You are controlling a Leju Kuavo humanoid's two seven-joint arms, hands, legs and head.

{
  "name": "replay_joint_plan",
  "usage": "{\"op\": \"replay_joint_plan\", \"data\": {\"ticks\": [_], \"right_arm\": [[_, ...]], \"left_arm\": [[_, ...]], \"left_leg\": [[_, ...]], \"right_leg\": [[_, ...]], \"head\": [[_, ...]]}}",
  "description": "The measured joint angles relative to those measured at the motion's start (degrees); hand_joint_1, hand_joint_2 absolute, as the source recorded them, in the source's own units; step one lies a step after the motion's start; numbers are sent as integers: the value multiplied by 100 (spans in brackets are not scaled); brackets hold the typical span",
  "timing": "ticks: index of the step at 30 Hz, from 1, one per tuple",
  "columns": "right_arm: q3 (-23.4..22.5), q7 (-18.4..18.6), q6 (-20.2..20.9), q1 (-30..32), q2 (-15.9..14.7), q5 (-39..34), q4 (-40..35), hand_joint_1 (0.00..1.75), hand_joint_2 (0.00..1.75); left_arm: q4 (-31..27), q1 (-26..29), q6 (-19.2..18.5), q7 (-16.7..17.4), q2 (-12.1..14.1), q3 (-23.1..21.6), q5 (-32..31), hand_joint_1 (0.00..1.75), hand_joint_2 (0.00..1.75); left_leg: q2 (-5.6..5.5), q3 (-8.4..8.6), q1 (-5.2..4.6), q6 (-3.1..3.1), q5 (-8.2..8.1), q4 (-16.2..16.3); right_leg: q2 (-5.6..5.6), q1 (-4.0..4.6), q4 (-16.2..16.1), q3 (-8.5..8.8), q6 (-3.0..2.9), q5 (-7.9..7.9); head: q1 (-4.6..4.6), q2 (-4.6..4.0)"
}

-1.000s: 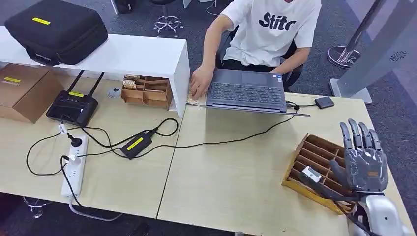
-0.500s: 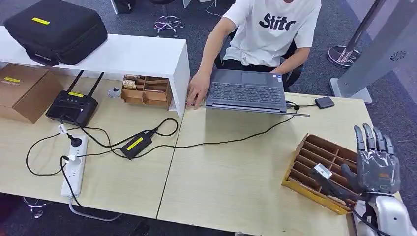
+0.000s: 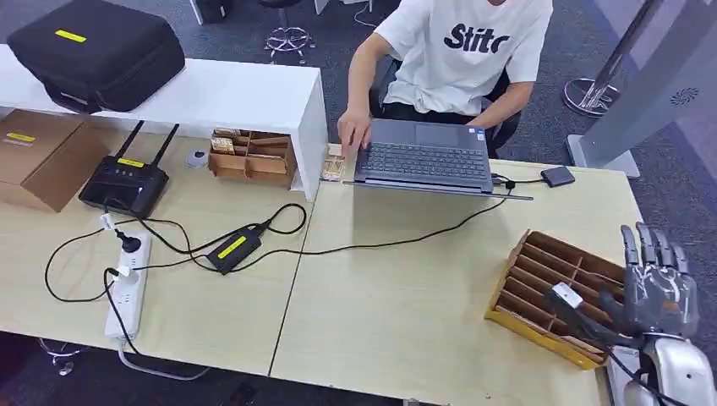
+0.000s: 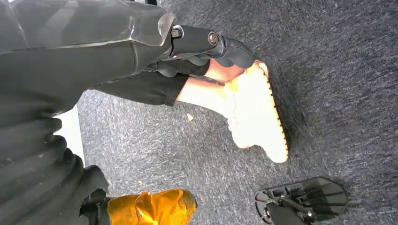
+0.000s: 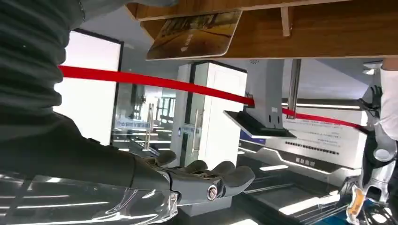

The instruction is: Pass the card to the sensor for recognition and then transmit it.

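Head view: the right hand [image 3: 658, 283] is seen empty, fingers spread, beside the wooden slotted tray [image 3: 541, 288] on the surface [image 3: 406, 288]. A card [image 5: 192, 35] (right wrist view) is seen against the wood.

The left hand [image 4: 206, 44] hangs over the carpet, and whether its fingers are closed cannot be told.

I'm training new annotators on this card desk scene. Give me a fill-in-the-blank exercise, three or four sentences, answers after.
1. The robot's right hand hangs over the slotted ____ card tray at the table's right end.
2. The person's hand rests by the open grey ____.
3. The black router has two upright ____.
4. The large black zipped case lies on the ____ shelf.

Missing words: wooden; laptop; antennas; white
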Motion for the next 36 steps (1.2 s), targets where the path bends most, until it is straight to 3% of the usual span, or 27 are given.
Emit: {"op": "replay_joint_plan", "data": {"ticks": [10, 17, 19, 20, 23, 25, 26, 36], "right_arm": [[0, -4, 7, -34, 0, 4, 48, 0, 175], [17, -258, -72, -66, 13, -28, 74, 2, 175], [39, -315, -70, -99, 46, -33, 72, 161, 175], [64, -343, -68, -116, 59, -33, 70, 173, 175], [151, -400, -61, -177, 103, -77, 63, 171, 175], [203, -415, -61, -213, 122, -129, 63, 134, 175], [221, -422, -63, -222, 129, -131, 63, 96, 175], [302, -470, -77, -183, 142, -332, 26, 110, 175]], "left_arm": [[0, 0, 0, 0, 0, 0, -2, 0, 175], [0, 0, -2, -4, -2, 2, -57, 0, 175], [0, -3, -2, -4, -2, 2, -66, 0, 175], [0, -2, -2, -7, -2, 2, -66, 0, 175], [0, -3, -4, -13, -2, 2, -72, 0, 175], [0, -3, -7, -15, -4, 2, -83, 0, 175], [0, -3, -7, -15, -4, 2, -85, 0, 175], [0, -1, -2, -63, -9, 50, -98, 0, 175]], "left_leg": [[0, 0, 0, 0, 0, 0], [0, -1, 0, 0, 0, 0], [0, -1, 0, 0, 0, 0], [0, 0, 0, 0, 0, 0], [-1, 0, 0, 0, 0, 0], [-1, 0, 0, 0, 0, 0], [-1, 0, 0, 0, 0, 0], [-1, 0, 0, 0, 0, 0]], "right_leg": [[0, 0, 0, 1, 0, 0], [0, 0, 1, 2, 0, 0], [0, 0, 1, 1, 0, 0], [0, 0, 1, 1, 0, 0], [-1, 0, 1, 1, 0, 0], [-1, 0, 1, 1, 0, 0], [-1, 0, 1, 1, 0, 0], [-1, 0, 0, 1, 0, 0]], "head": [[0, 0], [0, 0], [0, 0], [0, 0], [0, 0], [0, 0], [0, 0], [0, 0]]}}
